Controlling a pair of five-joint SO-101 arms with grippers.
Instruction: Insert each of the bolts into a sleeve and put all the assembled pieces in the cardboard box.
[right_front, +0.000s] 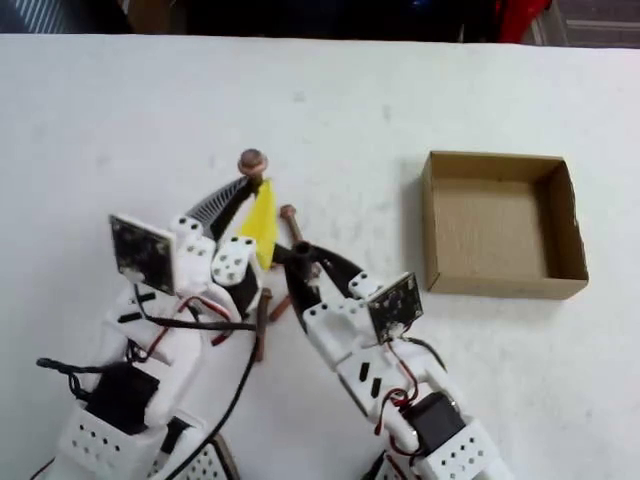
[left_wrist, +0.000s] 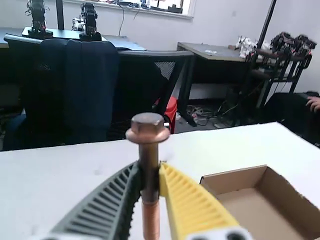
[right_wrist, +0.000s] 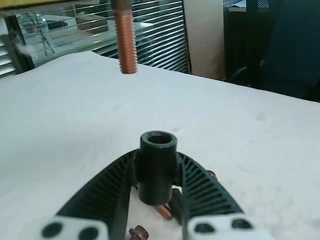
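Nearest the table's (right_front: 150, 120) near edge, between the two arms, we see spare bolts (right_front: 263, 325) lying flat, copper-coloured and threaded, waiting their turn. Just beyond them the right gripper (right_wrist: 157, 156) is clamped on a sleeve (right_wrist: 158, 145), a short black cylinder stood upright with its bore open at the top. We judge it is held this way so that a bolt can go in from above. A little farther on, the left gripper (left_wrist: 150, 170) pinches a bolt (left_wrist: 148, 131) by the shank between one grey and one yellow ribbed finger, flanged hex head up and threaded end down, which suits the same insertion. In the right wrist view the threaded tip hangs above the sleeve and off to one side, apart from it, so we take the lining-up as not yet done. The ribbing on the fingers looks made to grip smooth round metal. Toward the table's right edge, well apart from both grippers, stands the box (right_front: 432, 220), brown cardboard, square and open-topped. Its bare floor shows, so we judge that no assembled piece is in it yet.
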